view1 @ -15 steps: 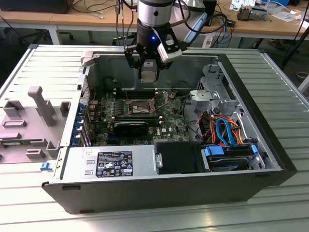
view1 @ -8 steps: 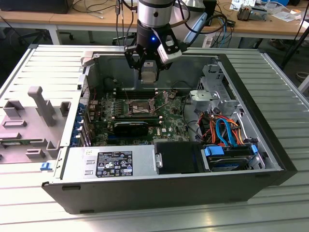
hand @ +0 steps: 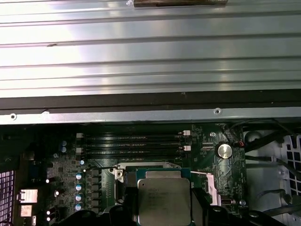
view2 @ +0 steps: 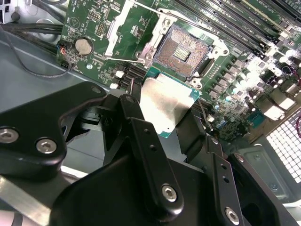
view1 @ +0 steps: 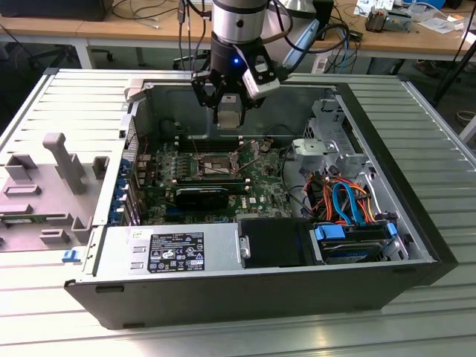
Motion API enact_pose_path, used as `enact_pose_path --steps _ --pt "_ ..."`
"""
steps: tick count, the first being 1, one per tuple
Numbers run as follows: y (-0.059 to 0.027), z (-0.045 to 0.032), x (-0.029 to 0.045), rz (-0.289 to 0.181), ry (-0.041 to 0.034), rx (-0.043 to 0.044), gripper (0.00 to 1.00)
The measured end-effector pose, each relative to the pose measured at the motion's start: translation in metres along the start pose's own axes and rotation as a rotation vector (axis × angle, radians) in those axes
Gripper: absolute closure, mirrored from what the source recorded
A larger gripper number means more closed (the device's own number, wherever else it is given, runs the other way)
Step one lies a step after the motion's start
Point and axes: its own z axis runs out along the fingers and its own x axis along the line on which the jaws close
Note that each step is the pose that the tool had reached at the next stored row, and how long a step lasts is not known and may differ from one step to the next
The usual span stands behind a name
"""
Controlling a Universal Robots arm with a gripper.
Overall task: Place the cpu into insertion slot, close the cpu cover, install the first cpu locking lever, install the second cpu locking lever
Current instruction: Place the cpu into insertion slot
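Gripper (view1: 229, 117) clamped (pointing straight down).

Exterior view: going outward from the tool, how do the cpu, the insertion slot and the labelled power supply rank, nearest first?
1. cpu: gripped in the tool itself.
2. insertion slot: open, just below the tool.
3. power supply: silver labelled box toward the camera, plainly farthest.

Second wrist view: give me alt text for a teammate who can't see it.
The pincer holds the cpu, silver top showing, in front of the green circuit board. The empty insertion slot lies uncovered beyond it.
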Motion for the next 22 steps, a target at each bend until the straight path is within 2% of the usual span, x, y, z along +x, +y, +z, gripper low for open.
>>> enact_pose_path --steps 22 --pt "-0.0016 0.0052 -0.0001 0.000 0.0000 -0.0001 0.46"
